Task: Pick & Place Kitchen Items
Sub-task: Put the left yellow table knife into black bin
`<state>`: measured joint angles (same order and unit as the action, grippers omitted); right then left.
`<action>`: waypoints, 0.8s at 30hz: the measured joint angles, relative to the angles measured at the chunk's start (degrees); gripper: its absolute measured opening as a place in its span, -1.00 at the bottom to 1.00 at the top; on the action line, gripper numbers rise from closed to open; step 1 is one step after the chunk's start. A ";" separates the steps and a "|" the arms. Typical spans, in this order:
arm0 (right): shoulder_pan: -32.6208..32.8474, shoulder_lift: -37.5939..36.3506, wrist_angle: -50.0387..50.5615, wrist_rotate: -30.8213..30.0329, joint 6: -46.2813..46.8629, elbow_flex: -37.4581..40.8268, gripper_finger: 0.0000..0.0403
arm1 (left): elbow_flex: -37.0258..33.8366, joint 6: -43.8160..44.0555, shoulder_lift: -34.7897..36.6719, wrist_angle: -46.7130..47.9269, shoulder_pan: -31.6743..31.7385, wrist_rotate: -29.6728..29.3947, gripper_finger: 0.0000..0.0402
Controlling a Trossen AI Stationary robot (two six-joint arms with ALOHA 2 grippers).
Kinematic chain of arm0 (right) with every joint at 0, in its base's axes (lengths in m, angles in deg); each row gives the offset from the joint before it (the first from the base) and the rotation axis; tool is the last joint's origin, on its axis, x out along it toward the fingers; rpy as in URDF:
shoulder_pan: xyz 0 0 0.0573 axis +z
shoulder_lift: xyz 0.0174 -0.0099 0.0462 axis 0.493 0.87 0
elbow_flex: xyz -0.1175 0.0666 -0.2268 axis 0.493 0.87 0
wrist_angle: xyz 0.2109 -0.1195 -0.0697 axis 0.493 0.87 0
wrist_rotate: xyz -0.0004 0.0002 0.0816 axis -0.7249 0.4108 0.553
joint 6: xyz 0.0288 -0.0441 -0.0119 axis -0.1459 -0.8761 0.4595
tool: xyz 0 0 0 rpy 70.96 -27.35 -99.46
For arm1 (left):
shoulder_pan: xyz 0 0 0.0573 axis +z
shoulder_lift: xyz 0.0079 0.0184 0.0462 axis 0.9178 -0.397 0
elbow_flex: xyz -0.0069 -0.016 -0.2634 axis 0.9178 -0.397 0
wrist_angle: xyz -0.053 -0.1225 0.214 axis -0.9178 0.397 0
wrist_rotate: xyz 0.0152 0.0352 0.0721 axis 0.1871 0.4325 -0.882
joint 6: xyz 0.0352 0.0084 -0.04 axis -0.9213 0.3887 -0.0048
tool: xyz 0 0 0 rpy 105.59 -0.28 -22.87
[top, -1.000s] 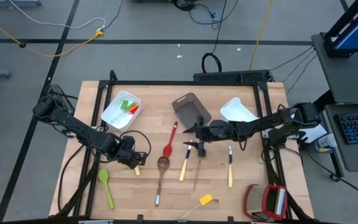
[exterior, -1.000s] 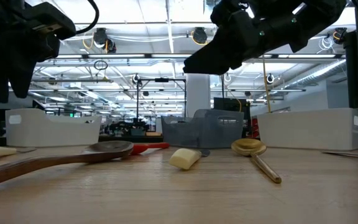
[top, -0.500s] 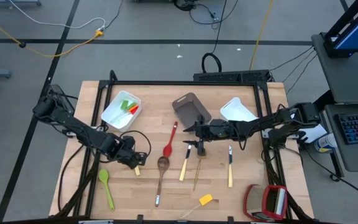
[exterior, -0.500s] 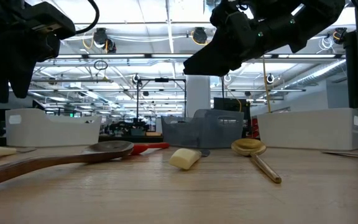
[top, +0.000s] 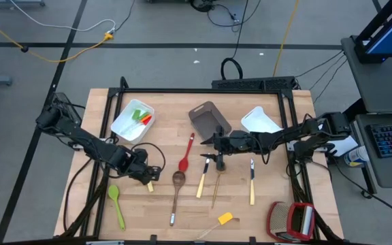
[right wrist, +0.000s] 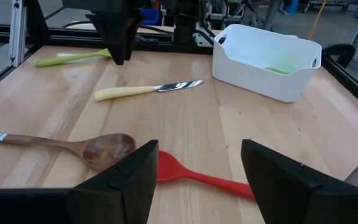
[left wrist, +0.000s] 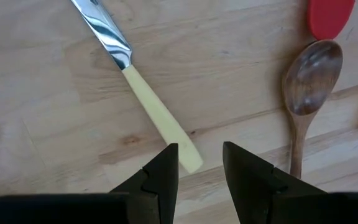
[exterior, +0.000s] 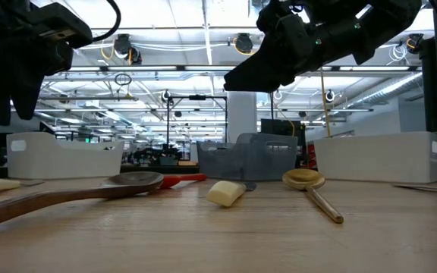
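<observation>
Kitchen items lie flat on the wooden table [top: 284, 204]: a green spoon [top: 116, 203], a red spoon [top: 186, 155], a wooden spoon [top: 176, 187], a pale-handled knife [left wrist: 135, 87], a second knife [top: 202, 181], a gold spoon [top: 216, 189] and a yellow piece [top: 224, 218]. My left gripper [left wrist: 197, 171] points down, open, just above the free end of the first knife's handle [left wrist: 166, 127]; it also shows in the right wrist view [right wrist: 120, 37]. My right gripper [right wrist: 197, 171] is held level and open, in the air to the right of the red spoon [right wrist: 197, 180].
A white bin [top: 132, 121] holding green and red pieces stands at the far left. A grey bin [top: 209, 119] and another white bin [top: 260, 121] stand at the far middle and far right. A red-and-silver object [top: 291, 219] sits at the near right corner.
</observation>
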<state>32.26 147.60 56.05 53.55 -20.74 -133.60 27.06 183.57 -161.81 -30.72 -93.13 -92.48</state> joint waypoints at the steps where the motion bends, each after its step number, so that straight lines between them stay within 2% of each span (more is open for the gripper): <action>1: 0.00 0.00 0.01 0.00 -0.03 0.00 0.11 | 0.00 0.42 0.00 0.00 -0.05 0.00 -0.36; 10: 0.00 0.00 -0.01 0.00 -3.41 0.00 0.11 | -0.02 6.59 -0.15 -0.13 -3.14 -0.19 -0.36; 17: 0.00 -0.01 0.03 0.01 -4.38 0.00 0.11 | -0.02 12.57 -0.15 -0.11 -6.18 -3.96 -0.36; 24: 0.00 -0.01 -0.03 0.00 -8.72 0.00 0.11 | -0.02 14.48 -0.22 -0.09 -7.67 -6.23 -0.36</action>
<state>32.26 147.59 56.02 53.55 -29.46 -133.60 27.03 198.05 -162.03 -30.80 -100.80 -98.71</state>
